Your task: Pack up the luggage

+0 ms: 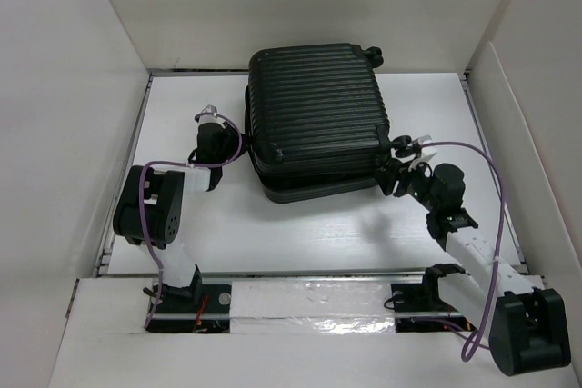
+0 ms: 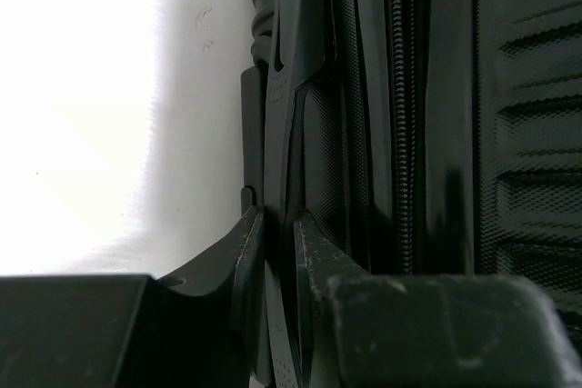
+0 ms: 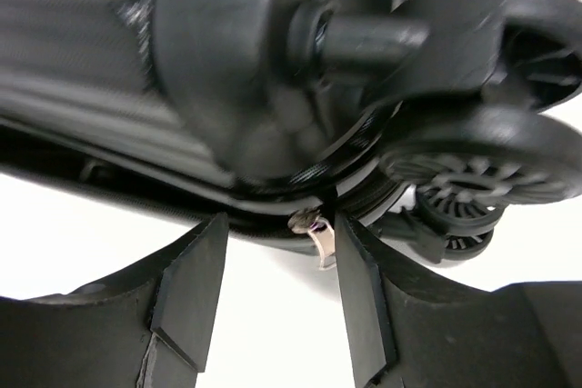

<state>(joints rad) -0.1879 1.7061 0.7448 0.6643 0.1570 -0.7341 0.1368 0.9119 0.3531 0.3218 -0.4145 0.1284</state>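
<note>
The luggage [image 1: 316, 115] is a black ribbed hard-shell suitcase lying flat and closed at the back middle of the table. My left gripper [image 1: 236, 144] is at its left side. In the left wrist view the left gripper [image 2: 277, 220] is shut on a thin black tab [image 2: 284, 333] beside the luggage's zipper line [image 2: 400, 134]. My right gripper [image 1: 393, 175] sits at the near right corner, by the wheels [image 3: 473, 179]. In the right wrist view the right gripper [image 3: 280, 224] is open. A small metal zipper pull [image 3: 320, 238] hangs between the fingers, close to the right one, not clamped.
White walls enclose the table [image 1: 300, 224] on the left, back and right. A foil-covered rail [image 1: 309, 302] runs along the near edge between the arm bases. Purple cables [image 1: 491, 179] loop off both arms.
</note>
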